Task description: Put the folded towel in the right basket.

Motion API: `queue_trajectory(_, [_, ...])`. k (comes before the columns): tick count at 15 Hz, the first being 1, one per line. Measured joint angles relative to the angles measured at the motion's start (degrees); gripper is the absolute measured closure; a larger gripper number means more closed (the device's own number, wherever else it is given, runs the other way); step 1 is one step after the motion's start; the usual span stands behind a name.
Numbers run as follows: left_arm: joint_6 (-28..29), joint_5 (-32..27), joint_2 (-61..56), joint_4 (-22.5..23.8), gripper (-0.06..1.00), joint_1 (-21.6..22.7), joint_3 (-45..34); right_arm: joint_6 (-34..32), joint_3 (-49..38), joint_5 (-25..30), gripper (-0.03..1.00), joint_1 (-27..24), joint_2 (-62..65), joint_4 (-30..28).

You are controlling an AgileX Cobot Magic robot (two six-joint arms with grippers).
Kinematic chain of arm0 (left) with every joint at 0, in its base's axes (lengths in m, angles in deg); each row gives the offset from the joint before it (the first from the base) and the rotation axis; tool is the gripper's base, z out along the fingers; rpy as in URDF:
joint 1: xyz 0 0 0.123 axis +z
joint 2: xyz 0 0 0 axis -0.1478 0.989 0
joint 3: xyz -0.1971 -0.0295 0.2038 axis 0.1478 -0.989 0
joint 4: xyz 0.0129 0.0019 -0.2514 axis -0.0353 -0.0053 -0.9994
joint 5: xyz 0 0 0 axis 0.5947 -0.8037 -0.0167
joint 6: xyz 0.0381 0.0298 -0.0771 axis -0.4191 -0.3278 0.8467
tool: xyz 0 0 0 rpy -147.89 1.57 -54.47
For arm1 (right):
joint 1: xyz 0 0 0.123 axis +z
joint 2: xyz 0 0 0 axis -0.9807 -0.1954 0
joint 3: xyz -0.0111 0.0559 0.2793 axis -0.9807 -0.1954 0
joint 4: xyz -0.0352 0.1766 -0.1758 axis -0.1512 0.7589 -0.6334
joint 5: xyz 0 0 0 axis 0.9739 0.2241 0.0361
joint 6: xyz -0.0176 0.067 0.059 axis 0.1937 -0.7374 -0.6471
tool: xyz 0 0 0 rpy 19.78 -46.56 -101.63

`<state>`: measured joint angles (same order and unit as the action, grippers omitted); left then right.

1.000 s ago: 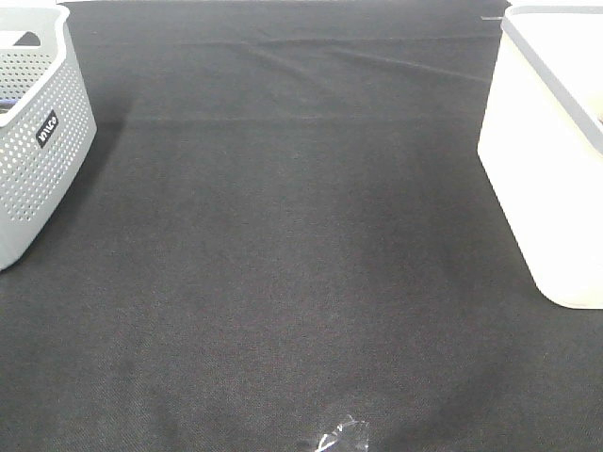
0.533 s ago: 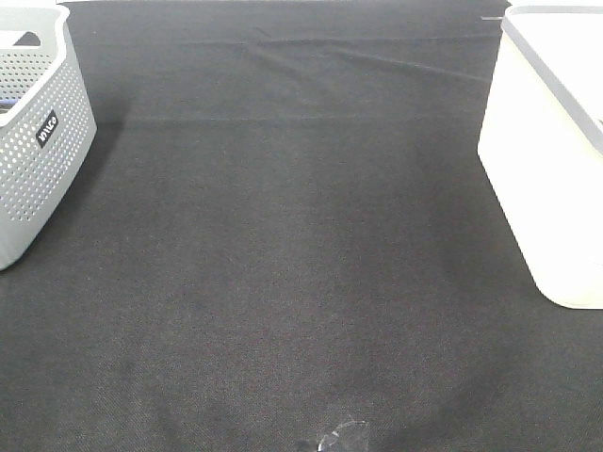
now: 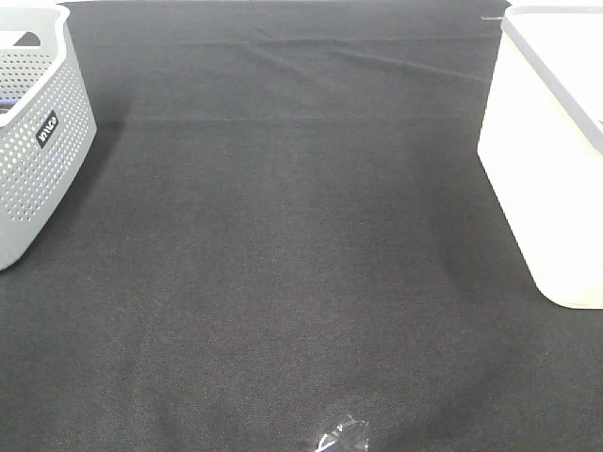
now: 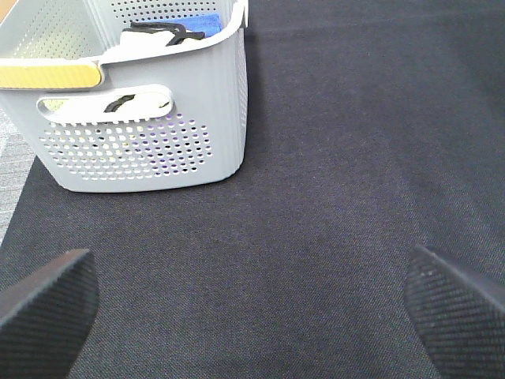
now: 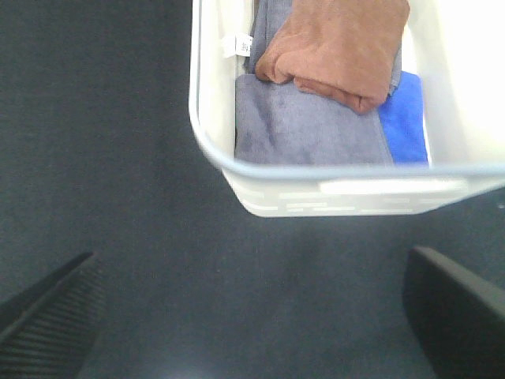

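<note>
Now, from the high camera I see only the black cloth (image 3: 301, 245) filling the middle of the frame, the perforated grey basket (image 3: 38, 141) at the upper left and the white basket (image 3: 546, 169) at the upper right. A small scrap of clear plastic (image 3: 341, 437) lies at the lower centre edge.

On my right wrist feed, the right gripper (image 5: 252, 316) has its fingers spread wide at the lower corners, holding nothing, above the cloth just beside the white basket's rim. Inside that basket the folded brown towel (image 5: 335, 47) rests on a grey towel (image 5: 308, 126), with a blue one (image 5: 404, 118) beside them.

On my left wrist feed, the left gripper (image 4: 252, 308) is likewise spread and empty, facing the grey basket (image 4: 158, 150) in the upper left.
</note>
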<state>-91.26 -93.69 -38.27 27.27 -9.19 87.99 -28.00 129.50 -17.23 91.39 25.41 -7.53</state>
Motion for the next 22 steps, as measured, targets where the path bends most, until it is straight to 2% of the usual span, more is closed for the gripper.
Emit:
queue_trajectory(4, [0.0, 0.0, 0.0, 0.0, -0.04, 0.0, 0.0, 0.8, -14.8, -1.3, -0.01, 0.1, 23.5, 2.7])
queue_trajectory(9, [0.0, 0.0, 0.0, 0.0, -0.04, 0.0, 0.0, 4.2, -24.4, -1.3, -0.01, 0.1, 44.7, 3.5])
queue_trajectory(15, [0.0, 0.0, 0.0, 0.1, -0.04, 0.0, 0.0, 8.5, -25.4, -0.9, -0.01, 0.1, 45.4, 6.6])
queue_trajectory(20, [0.0, 0.0, 0.0, 0.1, -0.04, 0.0, 0.0, 8.7, -25.4, -0.9, -0.01, -0.3, 45.4, 6.9])
queue_trajectory(22, [0.0, 0.0, 0.0, 0.1, -0.04, 0.0, 0.0, 8.8, -25.4, -0.9, -0.01, -6.3, 45.4, 7.0])
